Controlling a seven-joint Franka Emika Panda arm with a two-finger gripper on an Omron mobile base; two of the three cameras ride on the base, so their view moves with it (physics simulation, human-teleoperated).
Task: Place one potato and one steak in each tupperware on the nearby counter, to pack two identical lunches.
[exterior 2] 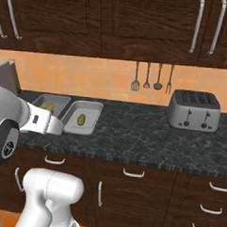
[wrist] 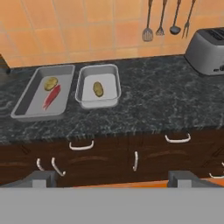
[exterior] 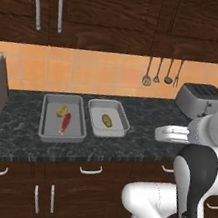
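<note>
No readable writing shows — the end effector (wrist: 112, 177) hangs released, well back from the worktop (wrist: 157, 105), grasping nothing.

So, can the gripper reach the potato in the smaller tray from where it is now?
Probably yes. The potato lies alone in the smaller tray, uncovered, nothing above it. The gripper is open but held back from the counter, so the arm must first extend forward and down.
</note>
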